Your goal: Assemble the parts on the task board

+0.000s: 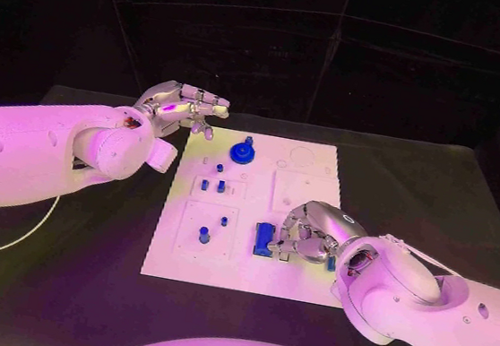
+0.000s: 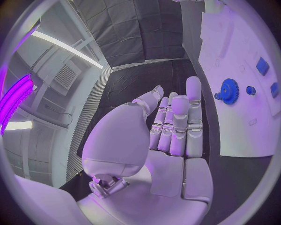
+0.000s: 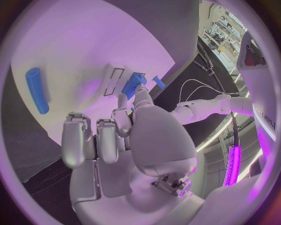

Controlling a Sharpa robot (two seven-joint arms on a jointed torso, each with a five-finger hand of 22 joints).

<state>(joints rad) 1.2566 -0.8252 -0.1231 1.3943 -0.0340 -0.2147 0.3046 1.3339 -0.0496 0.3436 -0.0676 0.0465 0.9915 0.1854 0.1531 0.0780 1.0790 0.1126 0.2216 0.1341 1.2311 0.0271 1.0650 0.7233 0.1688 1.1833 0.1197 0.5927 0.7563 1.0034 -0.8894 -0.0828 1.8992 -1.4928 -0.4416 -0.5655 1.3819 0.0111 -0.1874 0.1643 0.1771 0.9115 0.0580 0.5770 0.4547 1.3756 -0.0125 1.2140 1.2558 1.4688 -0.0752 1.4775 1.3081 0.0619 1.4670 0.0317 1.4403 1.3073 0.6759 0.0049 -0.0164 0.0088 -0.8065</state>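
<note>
The right hand (image 1: 305, 230), in the lower right of the head view, covers the near right part of the task board (image 1: 309, 159), and whatever lies under its palm is hidden; its fingers (image 3: 79, 140) curl downward beside a blue block (image 1: 265, 238), and I cannot tell whether they grasp it or only touch it. In the right wrist view the fingertips reach toward that block (image 3: 132, 86), with a blue cylinder (image 3: 37, 89) lying flat well apart on the white plate. The board is a long white rectangle in the middle of the black tabletop (image 1: 455, 200), its long axis running from the bottom of the head view toward the top. A blue gear (image 1: 242, 152) stands near its far end, and small blue pegs (image 1: 221, 168) stand upright along its left half. The left hand (image 1: 180, 109), upper left of the head view, hovers just beside the board's far left corner, fingers released and slightly spread, holding nothing; the left wrist view shows its fingers (image 2: 193, 117) straight, with the gear (image 2: 229, 91) beyond them.
</note>
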